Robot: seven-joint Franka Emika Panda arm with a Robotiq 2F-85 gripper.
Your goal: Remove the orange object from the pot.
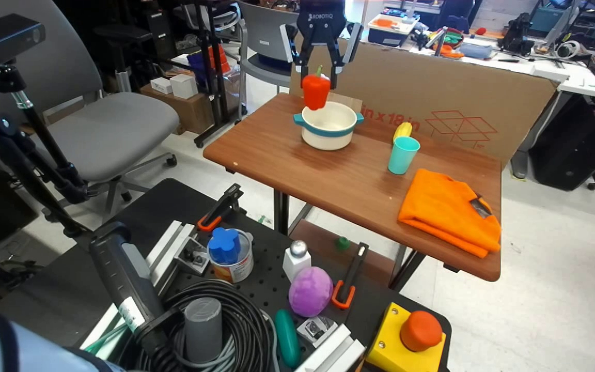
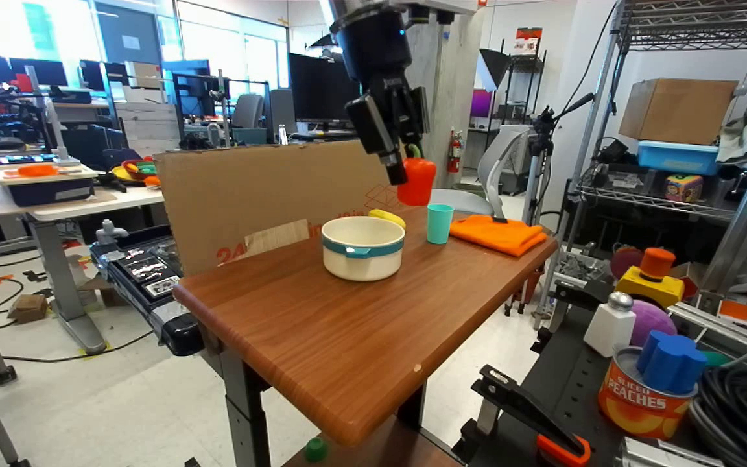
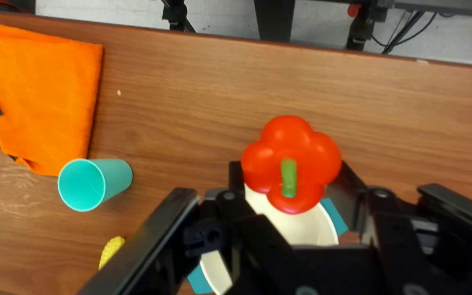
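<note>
Nearest me in the wrist view, the jaws are clamping the red-orange pepper (image 3: 291,151) from both sides, and I am looking down on its top. Lower down, in an exterior view, the cream pot (image 2: 362,267) is standing closer to one long edge of the worktop (image 3: 178,82), its rim lying lower than the pepper. I am judging the lifting-out as the step in hand and nearly finished, though I am not able to tell whether the pepper is hanging wholly outside the rim. I am reckoning the next move is calling for a level sideways carry, then a gentle lowering and letting go.

For that I am favouring the stretch of wood between the pot and the long edge facing the black bench (image 1: 266,268), with a margin left inside that edge. Farther along, the teal cup (image 3: 95,185) is standing upright near a yellow corn-like piece (image 3: 111,250), and the folded orange cloth (image 3: 43,102) is filling the bench-side corner beyond. Farthest off, cardboard (image 1: 426,98) is walling the long edge behind the pot, leaving me little room there.
</note>
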